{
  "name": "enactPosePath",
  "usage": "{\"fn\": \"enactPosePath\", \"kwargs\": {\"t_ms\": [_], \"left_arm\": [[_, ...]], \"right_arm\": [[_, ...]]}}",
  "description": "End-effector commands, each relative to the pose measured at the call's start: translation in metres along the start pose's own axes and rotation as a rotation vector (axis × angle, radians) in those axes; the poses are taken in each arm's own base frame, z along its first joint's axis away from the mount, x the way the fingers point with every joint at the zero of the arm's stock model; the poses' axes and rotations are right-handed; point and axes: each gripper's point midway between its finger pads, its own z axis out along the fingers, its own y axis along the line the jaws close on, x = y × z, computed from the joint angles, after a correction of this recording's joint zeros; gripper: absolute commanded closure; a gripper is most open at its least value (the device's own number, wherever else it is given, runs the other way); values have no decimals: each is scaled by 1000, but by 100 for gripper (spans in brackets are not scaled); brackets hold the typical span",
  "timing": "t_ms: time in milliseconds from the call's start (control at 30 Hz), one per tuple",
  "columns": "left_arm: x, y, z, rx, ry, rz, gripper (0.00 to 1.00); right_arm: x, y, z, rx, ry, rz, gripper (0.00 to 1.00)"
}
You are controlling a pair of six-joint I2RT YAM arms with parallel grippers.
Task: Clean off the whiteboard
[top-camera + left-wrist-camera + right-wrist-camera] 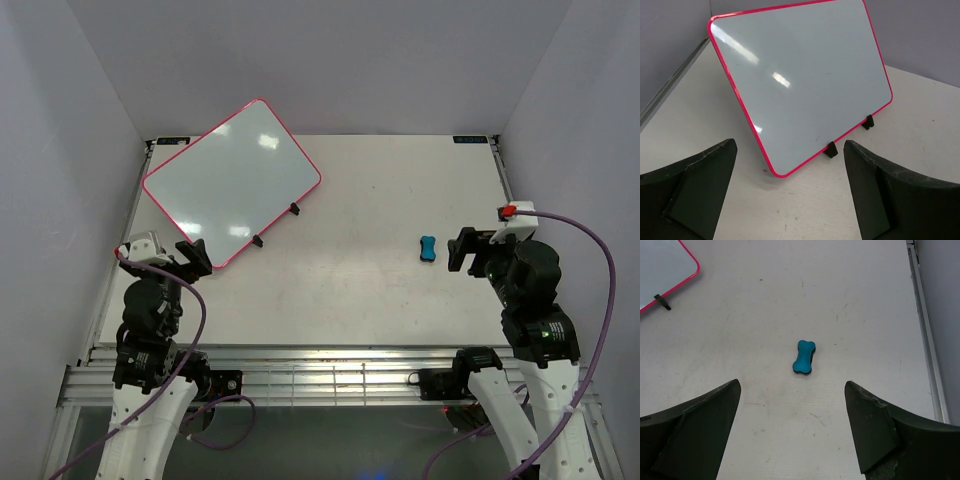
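The whiteboard (232, 180), white with a pink-red frame and small black feet, stands tilted at the table's back left; its face shows no writing. It fills the upper half of the left wrist view (800, 75), and its corner shows in the right wrist view (662, 270). A small blue bone-shaped eraser (428, 247) lies on the table right of centre, also in the right wrist view (804, 357). My left gripper (195, 255) is open and empty just in front of the board's near corner. My right gripper (465, 250) is open and empty just right of the eraser.
The table (380, 290) is a pale worn surface inside grey walls. A metal rail (320, 375) runs along the near edge by the arm bases. A thin rail (925, 330) lines the table's right edge.
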Motion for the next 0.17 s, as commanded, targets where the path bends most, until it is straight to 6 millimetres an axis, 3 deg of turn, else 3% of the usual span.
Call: {"fn": "enactPosePath", "kwargs": {"t_ms": [0, 133], "left_arm": [[-2, 1, 1, -11, -10, 1, 2], [-1, 1, 1, -8, -13, 2, 2]], "right_arm": [[-11, -5, -5, 28, -41, -20, 10], [-9, -8, -5, 41, -51, -20, 10]]}}
